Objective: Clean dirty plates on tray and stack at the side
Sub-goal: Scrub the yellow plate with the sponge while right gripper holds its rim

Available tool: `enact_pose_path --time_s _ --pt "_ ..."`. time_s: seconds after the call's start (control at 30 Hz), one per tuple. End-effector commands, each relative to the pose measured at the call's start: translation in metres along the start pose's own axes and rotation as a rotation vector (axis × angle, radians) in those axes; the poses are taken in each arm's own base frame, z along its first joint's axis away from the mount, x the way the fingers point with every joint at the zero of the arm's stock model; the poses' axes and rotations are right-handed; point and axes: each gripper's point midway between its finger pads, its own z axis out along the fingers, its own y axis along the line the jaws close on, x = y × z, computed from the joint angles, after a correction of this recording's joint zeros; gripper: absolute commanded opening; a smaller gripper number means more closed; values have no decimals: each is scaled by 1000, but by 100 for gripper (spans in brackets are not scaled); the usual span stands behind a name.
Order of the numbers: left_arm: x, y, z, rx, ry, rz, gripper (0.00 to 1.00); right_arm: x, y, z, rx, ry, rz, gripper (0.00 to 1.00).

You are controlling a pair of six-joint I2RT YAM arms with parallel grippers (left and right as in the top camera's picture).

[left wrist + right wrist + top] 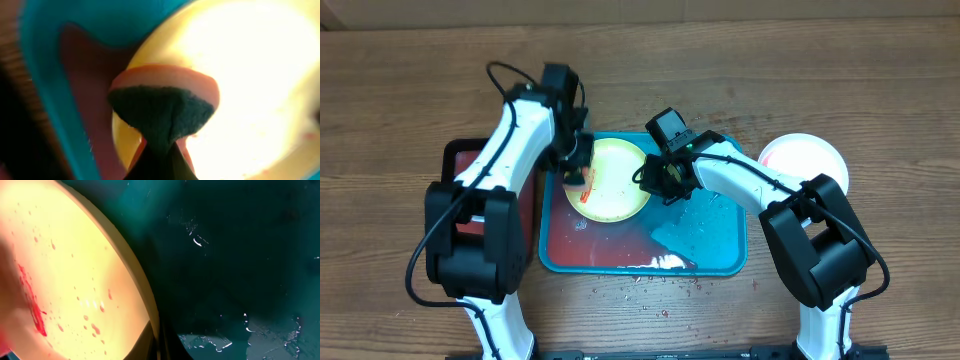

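The yellow-green plate (615, 185) lies in the left part of the turquoise tray (720, 250). My left gripper (578, 172) is shut on an orange sponge with a dark green face (165, 107), which presses on the plate's left rim (250, 75). My right gripper (655, 178) is shut on the plate's right rim (157, 335). Red sauce smears and spots show on the plate (75, 270). A whitish plate with a pink tint (805, 160) sits on the table to the right of the tray. The light blue plate is out of view.
A dark red tray with a black rim (460, 160) lies left of the turquoise tray, under my left arm. Water and white foam (665, 262) lie on the turquoise tray's floor (240, 255). Small crumbs (660, 285) are scattered on the wooden table in front.
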Motion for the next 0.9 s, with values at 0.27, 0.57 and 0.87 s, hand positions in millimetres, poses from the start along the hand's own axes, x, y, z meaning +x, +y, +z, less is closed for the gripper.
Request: enact_pose_path --time_s 0.27,0.57,0.87 --pt "50 -42 57 200 56 280 4 0 -23 16 75 8 31 4" --pt "51 -90 51 360 16 428 4 -1 -20 16 64 7 16 4" --pt "-34 -3 49 -178 -290 -24 4 -1 -20 16 60 9 9 4"
